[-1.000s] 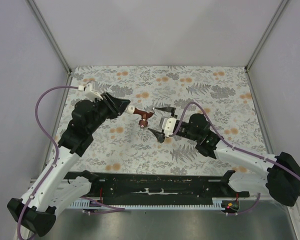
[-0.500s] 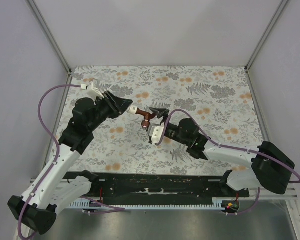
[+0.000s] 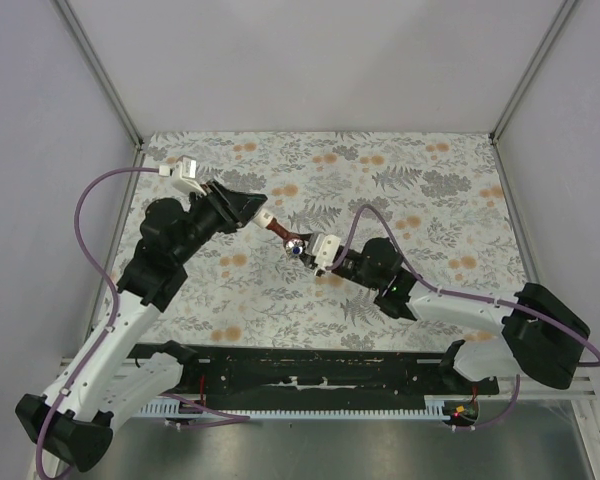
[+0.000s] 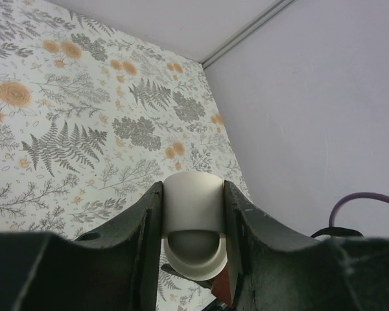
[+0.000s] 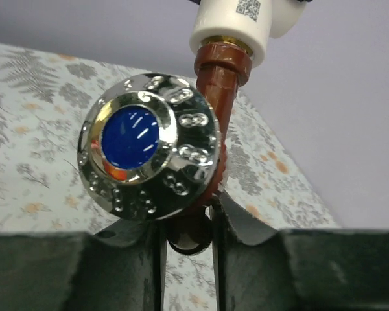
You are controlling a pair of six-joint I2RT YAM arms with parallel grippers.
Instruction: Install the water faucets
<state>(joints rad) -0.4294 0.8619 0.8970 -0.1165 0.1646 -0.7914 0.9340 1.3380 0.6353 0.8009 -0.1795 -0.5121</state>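
The water faucet [image 3: 290, 240], dark red-brown with a chrome knob and blue cap [image 5: 149, 146], hangs above the table's middle. Its threaded end sits in a white cylindrical pipe fitting [image 3: 265, 221]. My left gripper [image 3: 252, 213] is shut on that fitting [image 4: 193, 207], and a sliver of the red faucet [image 4: 222, 288] shows below it. My right gripper [image 3: 311, 251] comes in from the right. In the right wrist view it [image 5: 187, 227] is shut on the faucet's dark round spout [image 5: 189, 234], under the knob, with the fitting [image 5: 236, 23] at the top.
A floral cloth [image 3: 410, 190] covers the table. Grey walls with metal posts [image 3: 100, 70] close in the back and sides. A black rail [image 3: 320, 370] runs along the near edge between the arm bases.
My right gripper moved left from beside the faucet and closed its wide-open jaws onto the spout. The left gripper kept its hold on the fitting, tilting slightly.
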